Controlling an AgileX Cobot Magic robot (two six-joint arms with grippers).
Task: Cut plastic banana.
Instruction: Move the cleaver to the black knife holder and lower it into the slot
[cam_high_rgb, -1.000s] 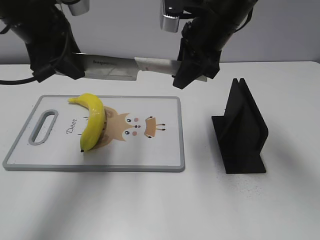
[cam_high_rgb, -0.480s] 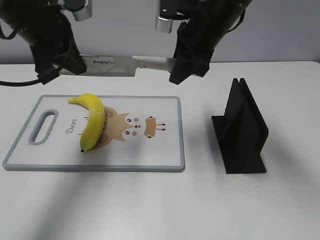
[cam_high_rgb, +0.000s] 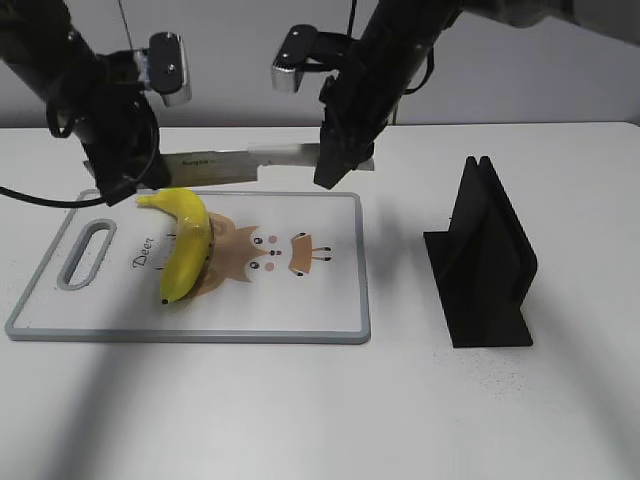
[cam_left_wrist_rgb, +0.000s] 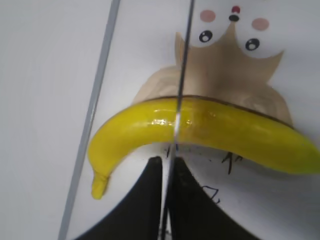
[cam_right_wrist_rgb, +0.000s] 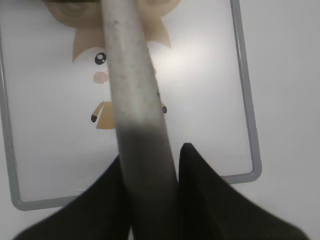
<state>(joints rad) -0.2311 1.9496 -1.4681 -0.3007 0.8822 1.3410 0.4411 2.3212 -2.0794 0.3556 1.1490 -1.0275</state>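
The plastic banana (cam_high_rgb: 187, 240), glossy yellow, lies on the cutting board (cam_high_rgb: 300, 310) with its stem at the far left. A kitchen knife (cam_high_rgb: 215, 168) hangs level across the board's far edge, held by both grippers. My left gripper (cam_high_rgb: 125, 182) is shut on the blade end. My right gripper (cam_high_rgb: 335, 165) is shut on the pale handle (cam_right_wrist_rgb: 135, 100). In the left wrist view the blade's thin edge (cam_left_wrist_rgb: 180, 90) runs from my jaws (cam_left_wrist_rgb: 167, 172) across the banana (cam_left_wrist_rgb: 225, 132), about a third along from the stem. I cannot tell whether the blade touches it.
The cutting board is white with a grey rim, a deer drawing (cam_high_rgb: 270, 255) and a handle slot (cam_high_rgb: 88, 255). A black knife holder (cam_high_rgb: 485, 265) stands on the white table to the right. The board's right edge shows in the right wrist view (cam_right_wrist_rgb: 247, 115).
Both arms have come down with the knife. The blade has dropped from well above the board to just over the banana's stem end.
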